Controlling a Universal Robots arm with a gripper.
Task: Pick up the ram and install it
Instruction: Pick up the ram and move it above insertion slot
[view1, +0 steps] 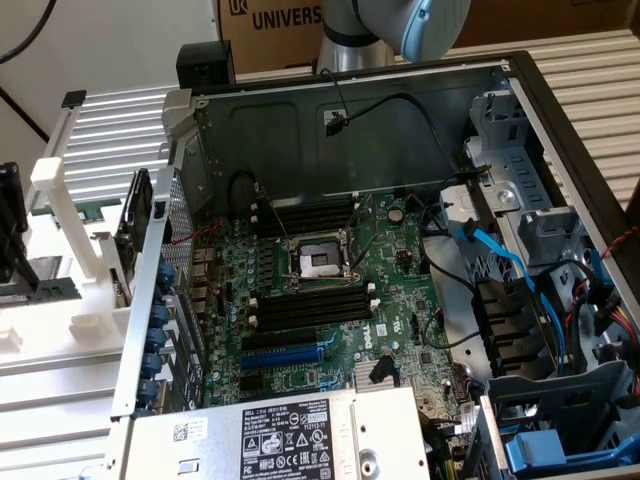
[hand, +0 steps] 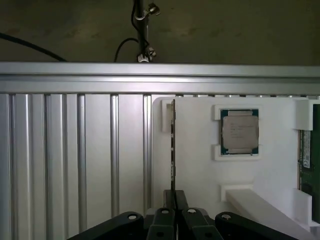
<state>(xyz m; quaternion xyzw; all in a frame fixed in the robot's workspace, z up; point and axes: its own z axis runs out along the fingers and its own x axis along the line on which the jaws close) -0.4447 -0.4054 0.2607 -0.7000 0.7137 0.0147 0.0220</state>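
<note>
In the wrist view the ram (hand: 172, 145) is edge-on, a thin dark strip with a greenish edge that runs from a white bracket of the holder (hand: 200, 170) back between my fingers. My gripper (hand: 173, 202) is shut on the near end of the ram, and its two black fingers (hand: 161, 220) press on it from both sides. I cannot tell whether the stick still rests in the holder or is lifted off it. In the exterior view the motherboard (view1: 320, 300) lies in the open computer case, with long black slots (view1: 310, 305) beside the processor socket (view1: 318, 262).
A square silver-topped processor chip (hand: 240, 132) sits in a pocket of the white holder. A flat green board (hand: 306, 155) lies at the holder's edge. The ribbed aluminium table (hand: 75, 160) extends beside it. Cables and blue drive brackets (view1: 530, 280) crowd the case at the exterior view's right.
</note>
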